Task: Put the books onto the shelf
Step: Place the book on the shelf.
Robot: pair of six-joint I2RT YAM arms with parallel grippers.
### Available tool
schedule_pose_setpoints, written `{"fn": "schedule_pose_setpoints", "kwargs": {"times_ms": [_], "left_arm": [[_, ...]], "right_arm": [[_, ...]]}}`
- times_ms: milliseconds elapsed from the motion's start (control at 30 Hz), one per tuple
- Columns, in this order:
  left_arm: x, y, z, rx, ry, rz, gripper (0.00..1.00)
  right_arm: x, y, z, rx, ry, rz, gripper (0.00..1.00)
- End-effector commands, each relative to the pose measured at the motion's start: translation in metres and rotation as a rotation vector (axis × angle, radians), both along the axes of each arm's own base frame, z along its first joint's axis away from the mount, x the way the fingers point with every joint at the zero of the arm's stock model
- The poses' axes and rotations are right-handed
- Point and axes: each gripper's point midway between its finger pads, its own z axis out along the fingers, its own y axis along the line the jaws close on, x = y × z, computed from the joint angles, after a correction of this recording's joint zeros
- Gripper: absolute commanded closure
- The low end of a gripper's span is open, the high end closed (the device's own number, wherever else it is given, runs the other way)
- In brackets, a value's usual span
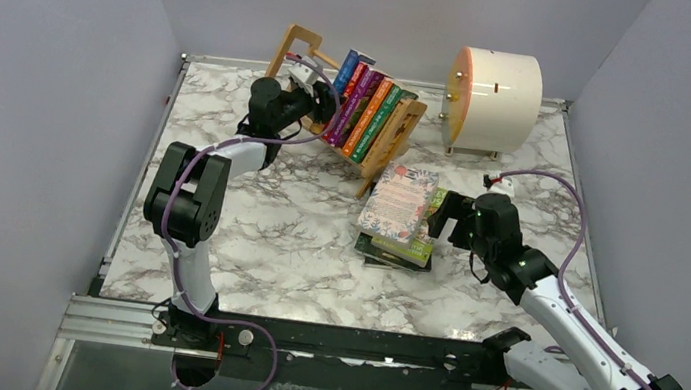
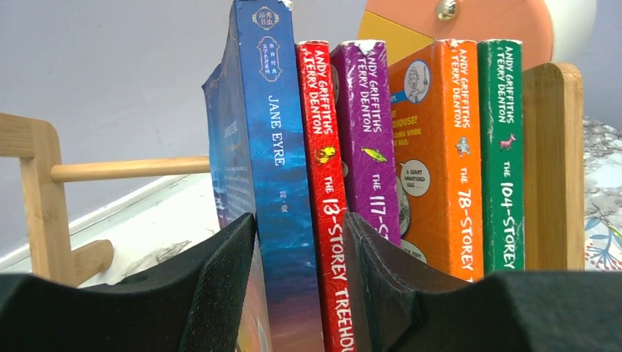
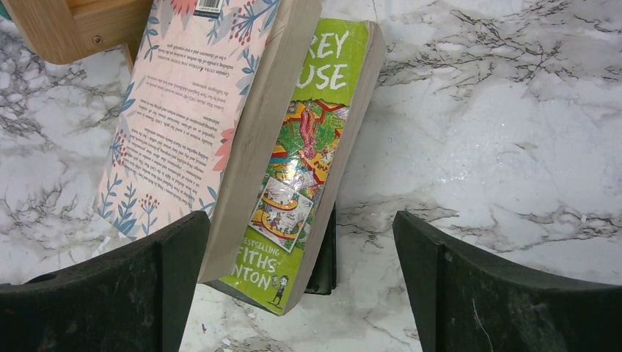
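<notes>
Right wrist view: the right claw (image 3: 299,220) gaped wide over the stack of books (image 3: 183,117) beside the shelf (image 3: 66,29). The stack lay off-centre toward one jaw, its long axis crossing the jaws. The left claw (image 2: 299,220) straddled two shelved spines (image 2: 286,147); whether it gripped them I could not tell.

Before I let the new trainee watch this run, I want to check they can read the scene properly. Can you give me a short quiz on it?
1. How many books stand in the shelf? A three, B five, C eight.
2. True or false: the right gripper is shut on the green book.
3. Which book lies on top of the stack on the table?
Key: 1 B. 2 False, its jaws stand wide open over that book. 3 The pink floral book.
</notes>
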Motion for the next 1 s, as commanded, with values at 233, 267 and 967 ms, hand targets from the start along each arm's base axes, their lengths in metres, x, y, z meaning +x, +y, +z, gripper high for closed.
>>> {"fn": "schedule_pose_setpoints", "kwargs": {"times_ms": [233, 267, 967], "left_arm": [[-0.004, 0.011, 0.019, -0.061, -0.015, 0.043, 0.59], [-0.002, 0.015, 0.019, -0.071, -0.008, 0.059, 0.59], [-0.007, 0.037, 0.049, -0.133, -0.030, 0.132, 0.56]], "right_arm": [[0.001, 0.005, 0.009, 0.026, -0.022, 0.007, 0.05], [0.001, 0.005, 0.009, 0.025, -0.022, 0.007, 0.05], [0.002, 0.007, 0.011, 0.038, -0.023, 0.011, 0.05]]}}
